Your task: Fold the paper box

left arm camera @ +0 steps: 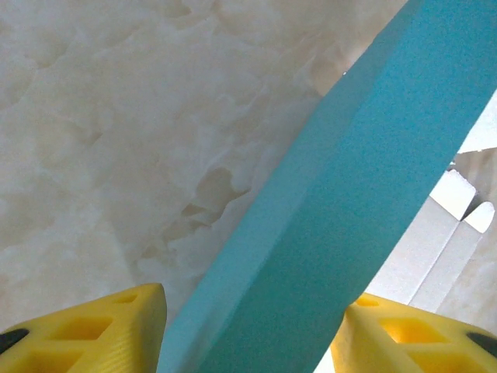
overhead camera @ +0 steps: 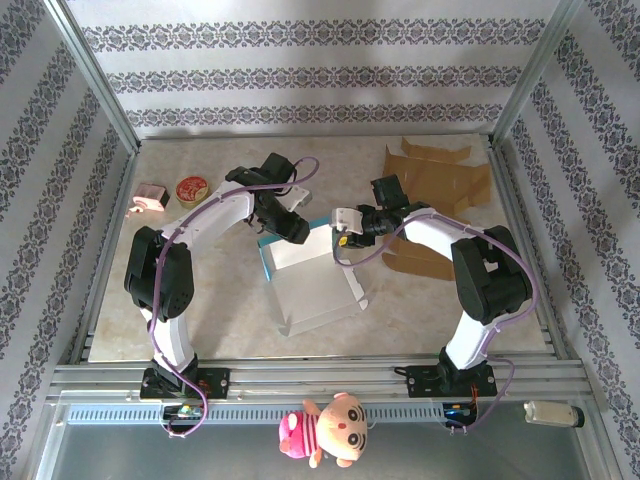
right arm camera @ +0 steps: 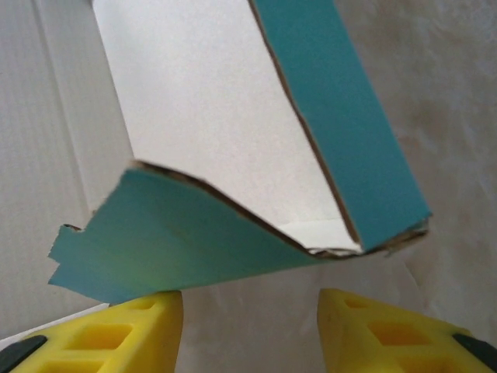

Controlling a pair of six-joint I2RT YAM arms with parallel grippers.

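The paper box (overhead camera: 315, 280), white inside and teal outside, lies partly folded at the middle of the table. My left gripper (overhead camera: 293, 228) is over the middle of its far wall. In the left wrist view a teal wall (left arm camera: 349, 194) shows in the gap of the left gripper (left arm camera: 252, 299), between the yellow fingers. My right gripper (overhead camera: 345, 222) hovers at the box's far right corner. In the right wrist view the right gripper (right arm camera: 250, 299) stands open over bare table. A bent teal flap (right arm camera: 171, 241) rests just above its left finger (right arm camera: 124, 326). The box's white inside (right arm camera: 210, 116) lies beyond.
Flat brown cardboard sheets (overhead camera: 435, 180) lie at the back right, and another piece (overhead camera: 420, 262) sits under the right arm. A pink object (overhead camera: 150, 198) and a round red tin (overhead camera: 191, 188) sit at the back left. A plush doll (overhead camera: 325, 432) hangs on the front rail.
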